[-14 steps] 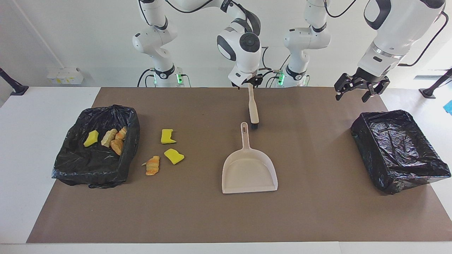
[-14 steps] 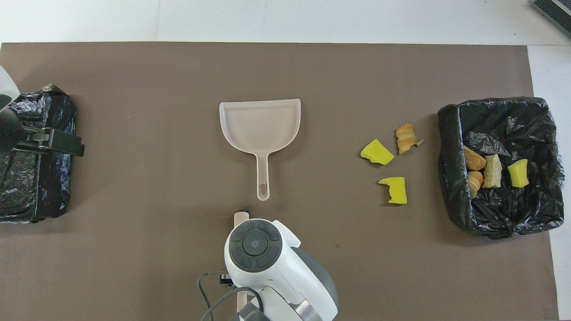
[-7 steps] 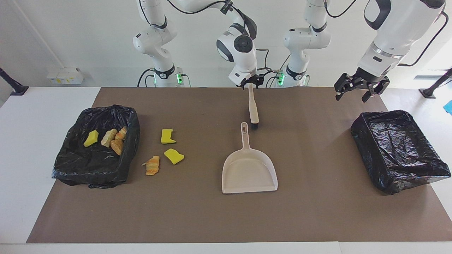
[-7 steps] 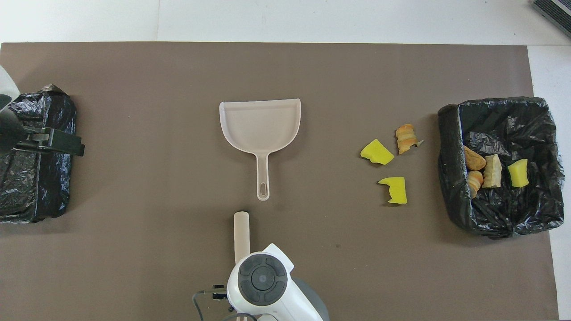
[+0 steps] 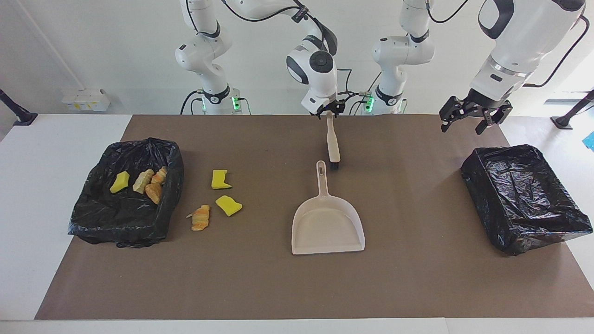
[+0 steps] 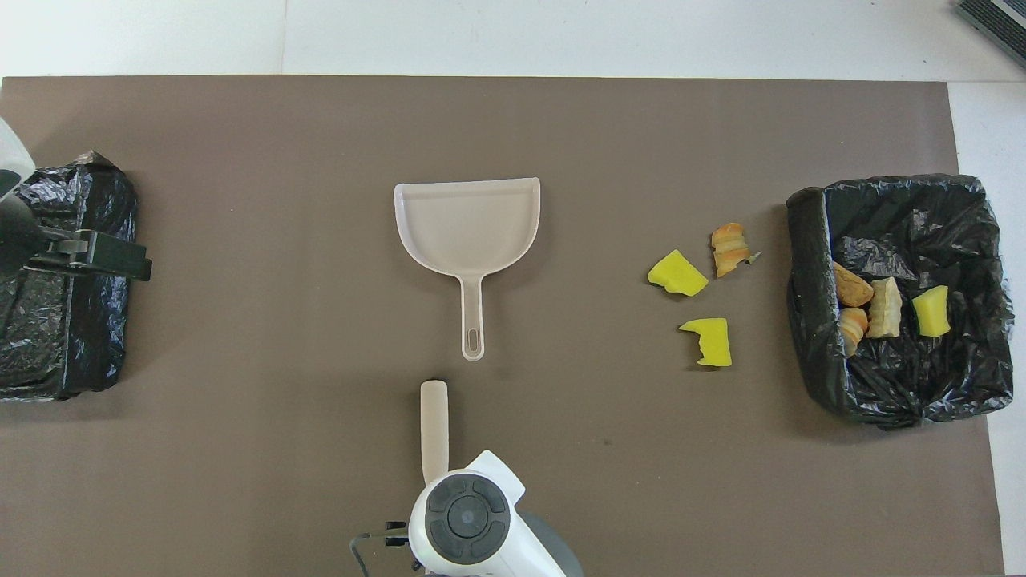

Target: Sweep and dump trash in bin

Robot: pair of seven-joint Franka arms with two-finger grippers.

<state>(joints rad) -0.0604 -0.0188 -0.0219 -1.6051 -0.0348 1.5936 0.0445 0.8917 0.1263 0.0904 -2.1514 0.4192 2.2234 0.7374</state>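
**A:** so what kind of place is this? someone's kitchen?

**B:** nah, it's a robotics lab. Bare white walls, a white table (image 5: 55, 153) with a plain brown mat (image 5: 297, 287) laid over it, and several white robot arms bolted along the edge, green status lights glowing at their bases, cables hanging loose. There's also a wall socket box (image 5: 86, 99) low on the wall, off past the right arm's end of the table.
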